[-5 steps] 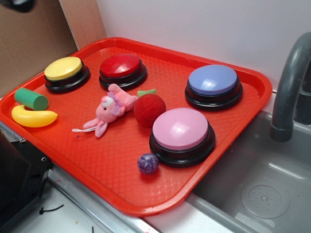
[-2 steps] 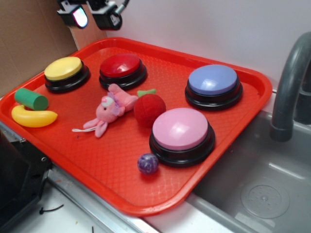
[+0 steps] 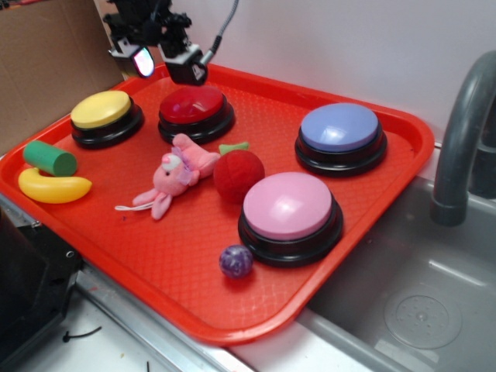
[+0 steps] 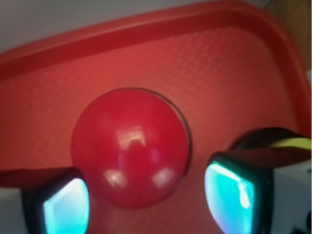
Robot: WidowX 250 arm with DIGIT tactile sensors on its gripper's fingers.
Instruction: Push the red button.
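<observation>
The red button (image 3: 192, 106) is a glossy red dome on a black base at the back of the red tray (image 3: 194, 256), right of the yellow button (image 3: 102, 111). My gripper (image 3: 164, 67) hangs open and empty just above and behind the red button, a little to its left. In the wrist view the red button (image 4: 130, 146) fills the middle, with my gripper (image 4: 146, 207) over its near edge and its cyan-padded fingers (image 4: 66, 207) spread wide on either side. I see no contact with the dome.
On the tray are a fuzzy red plush ball (image 3: 238, 173), a pink plush bunny (image 3: 177, 172), a pink button (image 3: 288, 209), a blue button (image 3: 339, 132), a small purple ball (image 3: 235, 261), a yellow banana (image 3: 51, 187) and a green cylinder (image 3: 49, 157). A sink with a grey faucet (image 3: 461, 139) lies right.
My gripper has come into view from the top left and moved down and to the right, toward the red button. Nothing on the tray has moved.
</observation>
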